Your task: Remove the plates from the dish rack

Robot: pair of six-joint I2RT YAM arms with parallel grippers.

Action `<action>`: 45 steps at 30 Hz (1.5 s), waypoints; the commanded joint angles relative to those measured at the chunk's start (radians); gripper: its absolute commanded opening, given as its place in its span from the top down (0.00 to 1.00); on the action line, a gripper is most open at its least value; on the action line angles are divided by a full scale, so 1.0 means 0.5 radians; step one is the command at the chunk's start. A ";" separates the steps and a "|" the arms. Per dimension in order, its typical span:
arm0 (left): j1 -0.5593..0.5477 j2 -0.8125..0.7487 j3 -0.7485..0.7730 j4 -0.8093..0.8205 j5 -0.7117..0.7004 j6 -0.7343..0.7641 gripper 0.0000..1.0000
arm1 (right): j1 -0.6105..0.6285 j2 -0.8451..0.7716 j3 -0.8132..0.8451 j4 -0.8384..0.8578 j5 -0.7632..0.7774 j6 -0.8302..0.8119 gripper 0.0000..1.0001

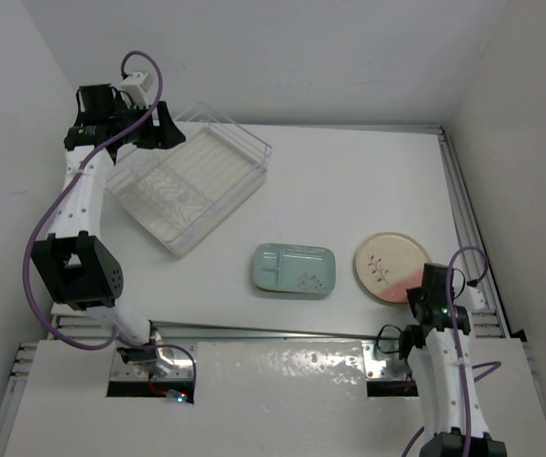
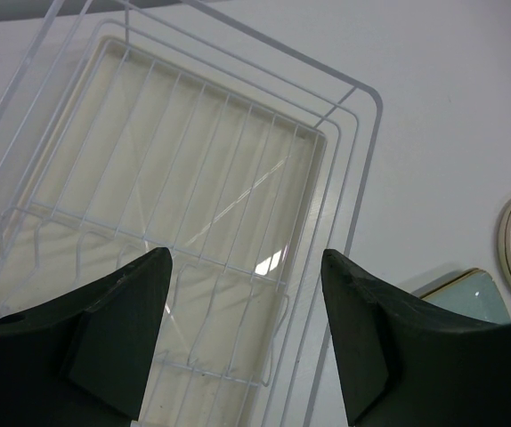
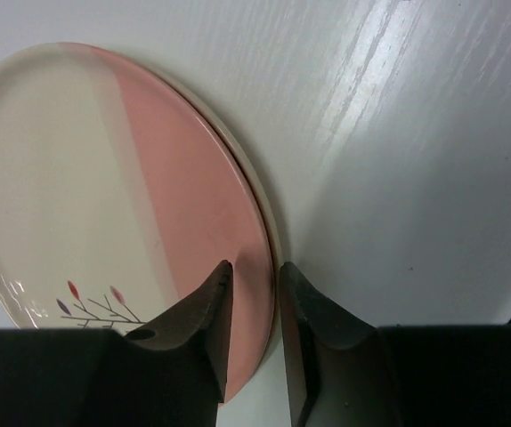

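The rack [image 1: 206,171] looks empty, so it's the last put-down. Right end effector [image 3: 254,271] sits narrow astride the round plate [image 3: 104,178] rim, grip unclear; left end effector [image 2: 247,258] is wide. Next: release, lift clear.

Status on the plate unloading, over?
Left tool open over rack. Right tool astride round plate rim, grip unclear. Rack empty; teal plate also on table. Nothing in the way.

Overhead looking down, wrists close, round plate [image 1: 387,265] probably shared
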 commanded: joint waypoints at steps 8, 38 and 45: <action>0.010 -0.007 0.074 0.011 0.011 0.039 0.34 | -0.001 0.031 0.035 0.106 0.011 -0.044 0.65; 0.010 -0.311 -0.202 -0.434 -1.078 0.539 0.30 | -0.001 -0.223 1.088 0.619 0.972 -2.391 0.01; 0.010 -0.703 -0.465 -0.162 -1.066 0.358 0.27 | -0.001 -0.257 1.002 0.557 0.772 -2.372 0.01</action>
